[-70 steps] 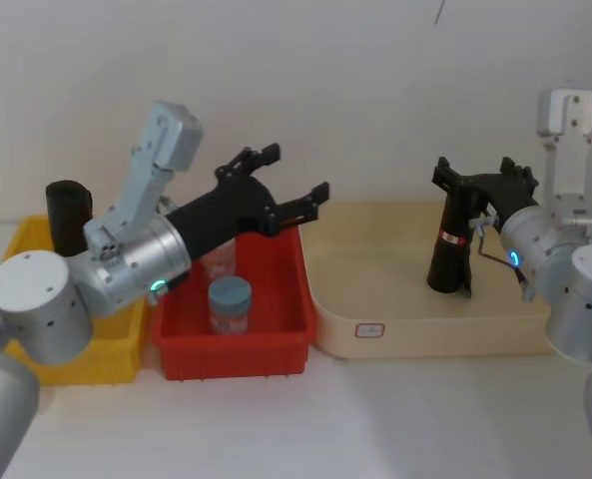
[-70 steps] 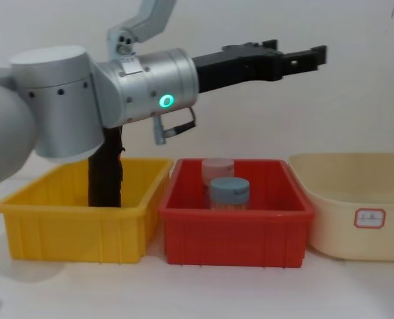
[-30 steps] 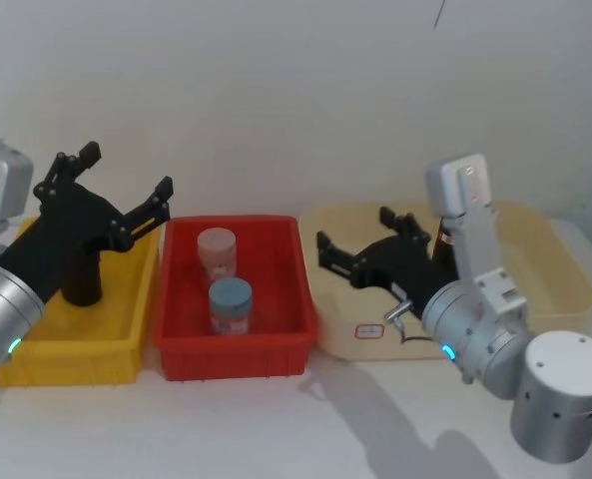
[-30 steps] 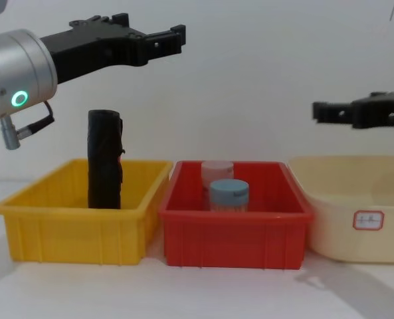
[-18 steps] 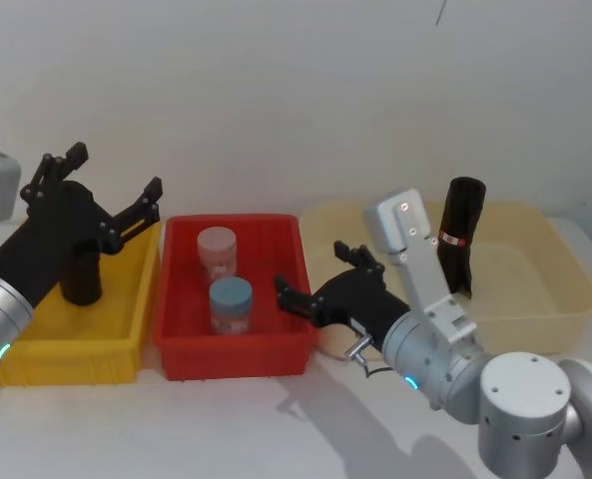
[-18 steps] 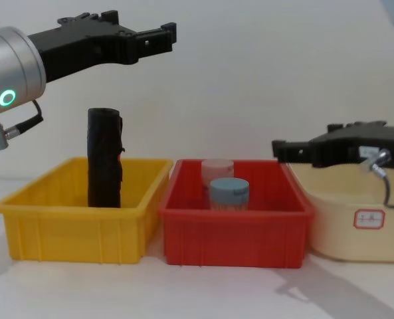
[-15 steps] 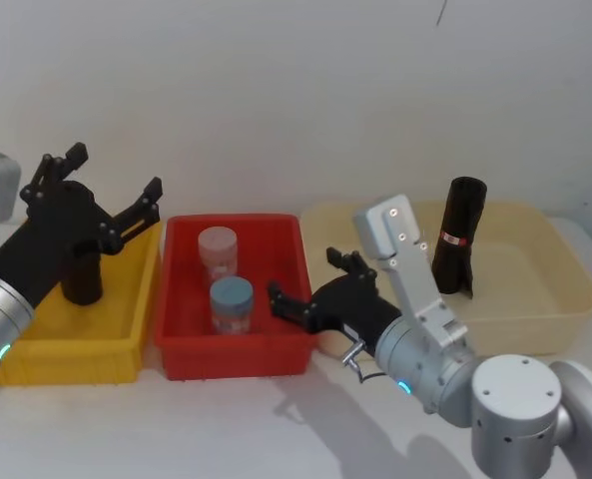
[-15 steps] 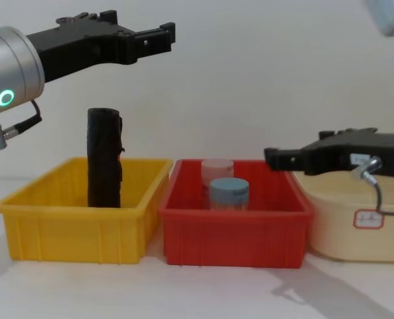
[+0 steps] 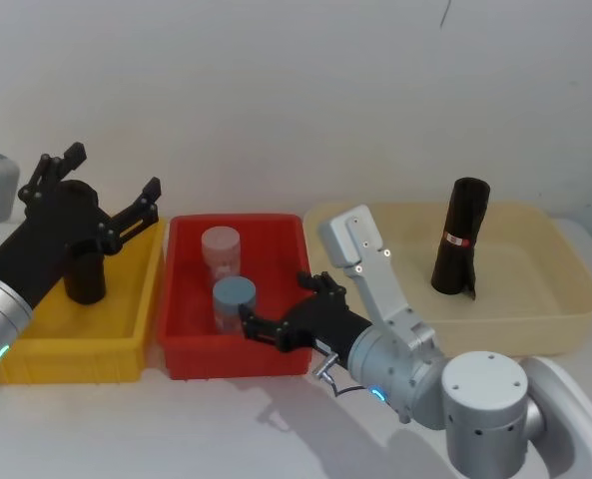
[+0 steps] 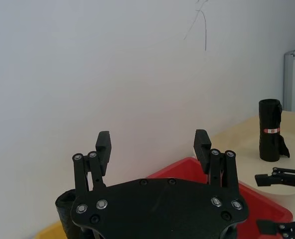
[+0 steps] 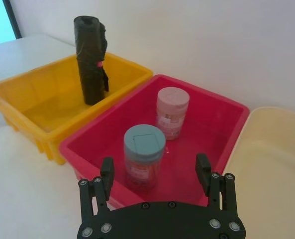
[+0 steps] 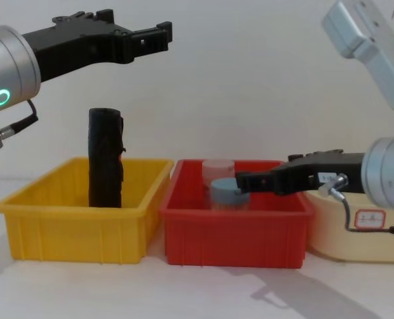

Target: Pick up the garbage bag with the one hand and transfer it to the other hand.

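The garbage bag (image 9: 458, 238), a black roll with a red-and-white band, stands upright in the beige tub (image 9: 545, 329), with no gripper on it; the left wrist view shows it far off (image 10: 270, 130). My left gripper (image 9: 113, 172) hangs open above the yellow bin (image 9: 66, 354), on the arm with the green ring; from the chest it is high up (image 12: 137, 30). My right gripper (image 9: 276, 304) is open and reaches low over the red bin's (image 9: 231, 357) front, close to a blue-lidded jar (image 9: 234, 299).
A second black roll (image 12: 105, 158) stands upright in the yellow bin, below the left gripper. A pink-lidded jar (image 9: 222, 251) stands behind the blue-lidded one in the red bin. The three containers sit side by side against a white wall.
My right gripper let go of the garbage bag, left it standing in the tub, and swung left and down to the red bin. My left arm drew back over the yellow bin.
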